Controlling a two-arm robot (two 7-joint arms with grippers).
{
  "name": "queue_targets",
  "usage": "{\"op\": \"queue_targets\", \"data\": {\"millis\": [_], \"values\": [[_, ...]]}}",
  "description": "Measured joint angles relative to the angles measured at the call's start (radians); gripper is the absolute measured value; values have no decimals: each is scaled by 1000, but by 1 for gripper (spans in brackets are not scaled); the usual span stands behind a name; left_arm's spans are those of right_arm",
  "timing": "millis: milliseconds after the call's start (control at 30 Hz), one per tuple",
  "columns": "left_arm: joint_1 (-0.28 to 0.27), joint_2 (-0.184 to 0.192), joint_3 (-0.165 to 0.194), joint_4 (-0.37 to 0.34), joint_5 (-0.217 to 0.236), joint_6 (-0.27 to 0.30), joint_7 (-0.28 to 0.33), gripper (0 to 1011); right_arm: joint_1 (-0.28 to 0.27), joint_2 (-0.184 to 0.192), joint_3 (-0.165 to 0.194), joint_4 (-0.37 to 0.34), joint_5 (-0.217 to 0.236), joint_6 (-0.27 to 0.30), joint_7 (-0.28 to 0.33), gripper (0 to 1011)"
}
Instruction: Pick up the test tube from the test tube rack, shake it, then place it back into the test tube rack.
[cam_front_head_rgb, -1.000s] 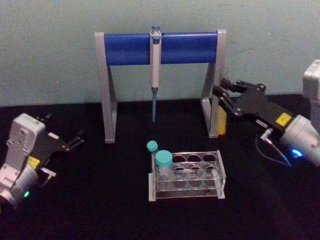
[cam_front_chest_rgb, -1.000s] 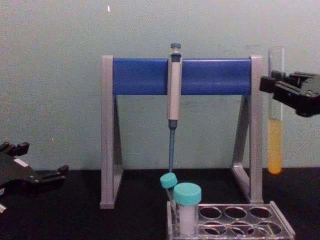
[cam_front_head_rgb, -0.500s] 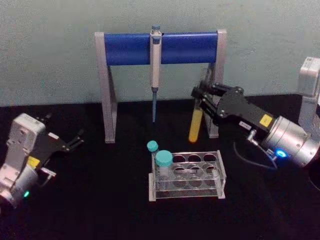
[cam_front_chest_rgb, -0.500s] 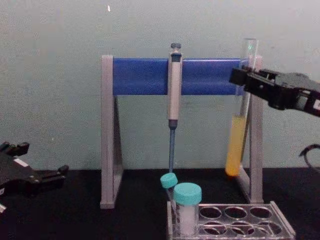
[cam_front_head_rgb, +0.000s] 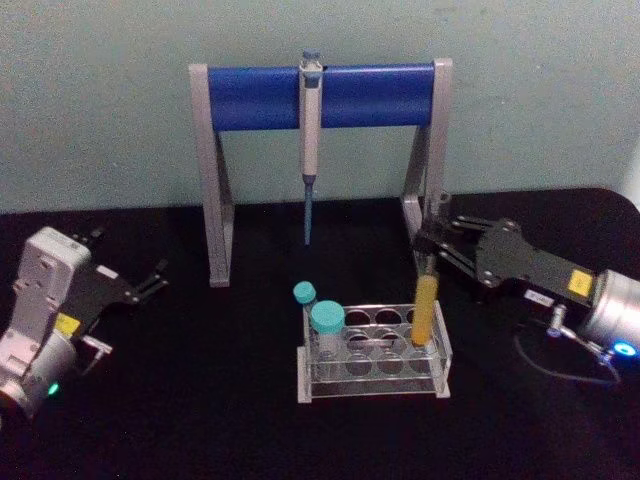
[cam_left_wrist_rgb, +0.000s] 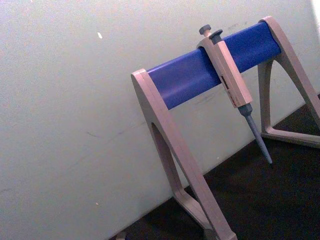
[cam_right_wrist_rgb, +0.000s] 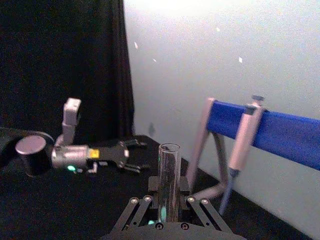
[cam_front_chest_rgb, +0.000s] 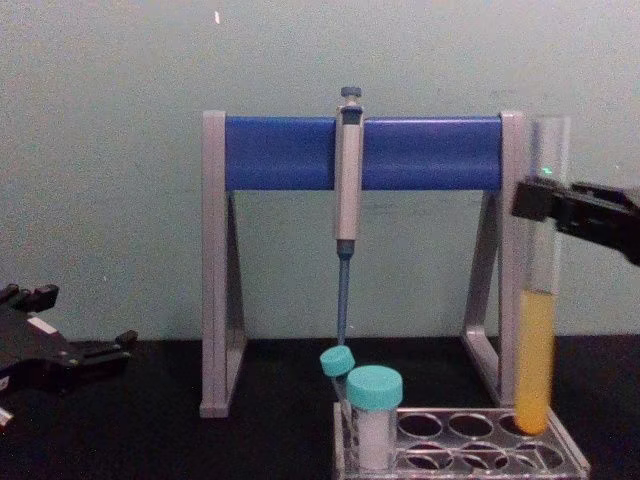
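Right hand (cam_front_head_rgb: 432, 247) tight around test tube (cam_front_head_rgb: 426, 312), tip at right end of test tube rack (cam_front_head_rgb: 380, 373), depth unclear.

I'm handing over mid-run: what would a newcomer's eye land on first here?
The test tube of yellow liquid, held upright by the right gripper with its bottom at the right end of the test tube rack. Behind stands the blue-barred stand with a pipette hanging from it; the left gripper sits parked, open, at left.
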Motion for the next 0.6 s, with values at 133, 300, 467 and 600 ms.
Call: {"op": "queue_targets", "data": {"millis": [133, 300, 467, 600], "values": [[0, 0, 0, 0, 0, 0, 0, 1001, -32, 50, 17, -40, -15, 10, -59, 230], [0, 0, 0, 0, 0, 0, 0, 1001, -30, 72, 20, -48, -74, 11, -137, 230], [0, 0, 0, 0, 0, 0, 0, 1001, 6, 57, 9, -20, -134, 11, -186, 230], [0, 0, 0, 0, 0, 0, 0, 1001, 50, 23, -5, 23, -178, 2, -207, 230]]}}
